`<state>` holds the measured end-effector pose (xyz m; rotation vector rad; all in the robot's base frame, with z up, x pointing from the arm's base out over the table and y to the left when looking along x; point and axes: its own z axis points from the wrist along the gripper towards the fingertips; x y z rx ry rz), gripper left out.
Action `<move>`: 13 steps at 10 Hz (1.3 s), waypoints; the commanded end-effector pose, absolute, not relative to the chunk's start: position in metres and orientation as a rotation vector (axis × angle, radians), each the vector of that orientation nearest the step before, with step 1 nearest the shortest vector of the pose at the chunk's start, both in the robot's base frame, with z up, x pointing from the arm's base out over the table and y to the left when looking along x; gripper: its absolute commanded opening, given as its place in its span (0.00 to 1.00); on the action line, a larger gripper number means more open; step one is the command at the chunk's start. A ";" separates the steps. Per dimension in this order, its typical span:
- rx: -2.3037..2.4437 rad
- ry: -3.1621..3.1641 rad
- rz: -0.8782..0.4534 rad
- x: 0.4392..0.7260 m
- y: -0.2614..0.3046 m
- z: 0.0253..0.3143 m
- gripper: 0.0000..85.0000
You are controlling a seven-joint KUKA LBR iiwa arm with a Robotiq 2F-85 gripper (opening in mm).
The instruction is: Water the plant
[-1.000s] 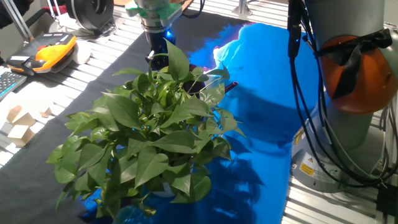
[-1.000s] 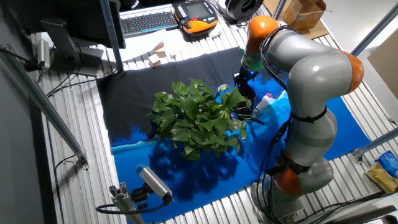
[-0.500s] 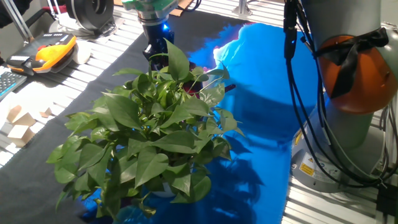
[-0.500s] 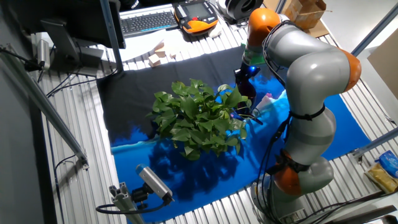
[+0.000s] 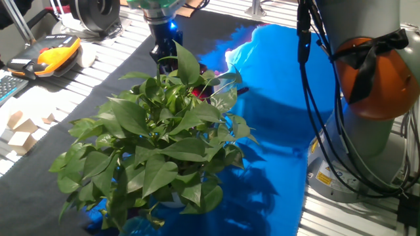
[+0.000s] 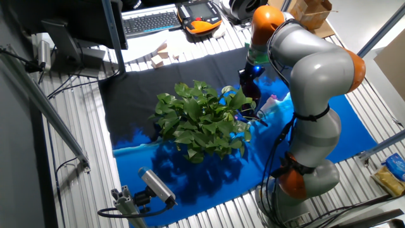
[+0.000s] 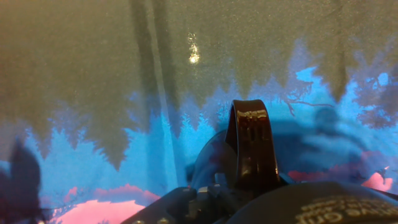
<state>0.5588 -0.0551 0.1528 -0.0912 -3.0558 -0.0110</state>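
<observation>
The plant (image 5: 157, 144) is a big bushy green-leaved houseplant on the black and blue cloth; it also shows in the other fixed view (image 6: 202, 120). My gripper (image 5: 167, 52) hangs at the plant's far edge, just above its outer leaves, and shows in the other fixed view (image 6: 248, 81) too. It looks shut on the dark maroon watering can. In the hand view the can's glossy handle (image 7: 249, 146) stands upright close to the camera, over the cloth. My fingertips are hidden behind the can.
An orange teach pendant (image 5: 56, 52) and small cardboard blocks (image 5: 20, 131) lie left of the cloth. A keyboard (image 6: 152, 22) and a monitor (image 6: 82, 25) stand behind. The robot base (image 5: 374, 98) with hanging cables is right. A camera on a mount (image 6: 155, 187) sits in front.
My gripper with the watering can has risen slightly and drawn a little away from the leaves. The plant has not moved.
</observation>
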 end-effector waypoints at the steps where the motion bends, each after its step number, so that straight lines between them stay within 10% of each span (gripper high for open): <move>1: -0.091 -3.053 -0.009 0.559 -0.055 0.155 0.00; 13: -0.323 -2.997 -0.001 0.550 -0.055 0.190 0.00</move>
